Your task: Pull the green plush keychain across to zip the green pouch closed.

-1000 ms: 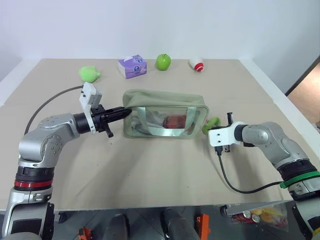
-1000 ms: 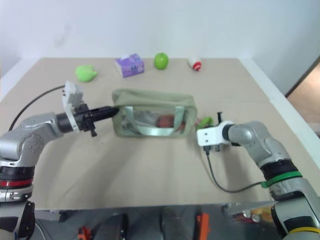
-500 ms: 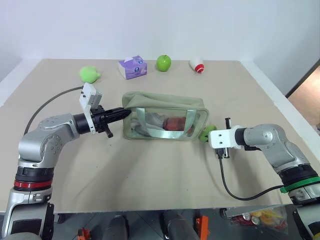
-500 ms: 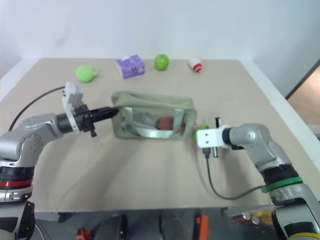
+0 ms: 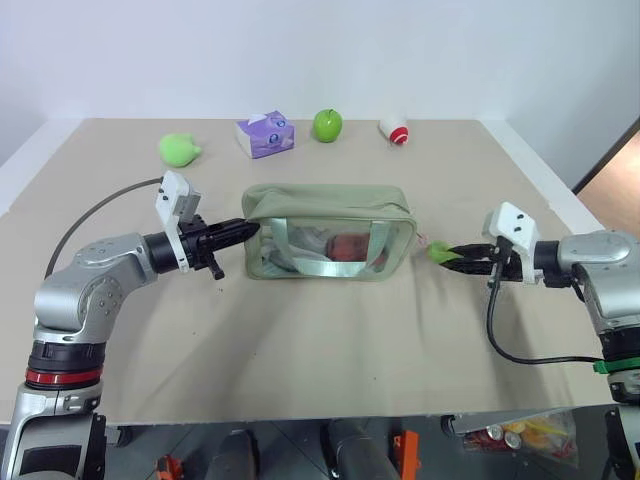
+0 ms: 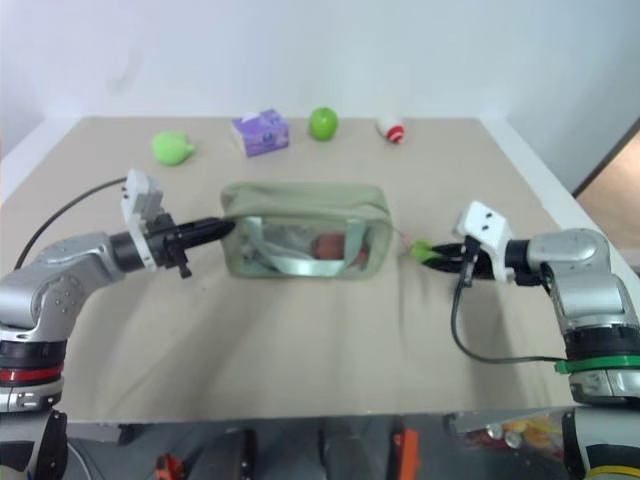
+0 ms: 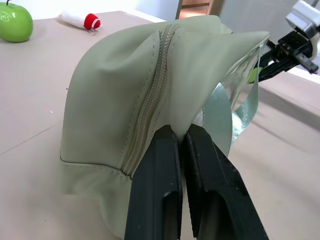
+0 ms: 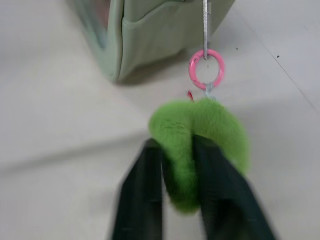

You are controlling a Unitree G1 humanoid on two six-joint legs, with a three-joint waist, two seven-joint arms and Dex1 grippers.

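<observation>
Sage-green pouch (image 5: pixel 325 205), lime plush keychain (image 8: pixel 200 145), pink clasp ring (image 8: pixel 206 69), purple tissue box (image 5: pixel 264 134).

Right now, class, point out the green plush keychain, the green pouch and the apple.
green plush keychain (image 8: pixel 205 130), right wrist view, on the fuzzy ring.
green pouch (image 5: pixel 325 200), left eye view, on its fabric top.
apple (image 5: pixel 327 125), left eye view, on its glossy middle.

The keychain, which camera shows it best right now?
The right wrist view: the keychain is close up there, pinched between the right gripper's fingers, its pink ring hooked to the zipper pull. Both eye views show it as a small green tuft beside the pouch; the left wrist view shows a sliver.
</observation>
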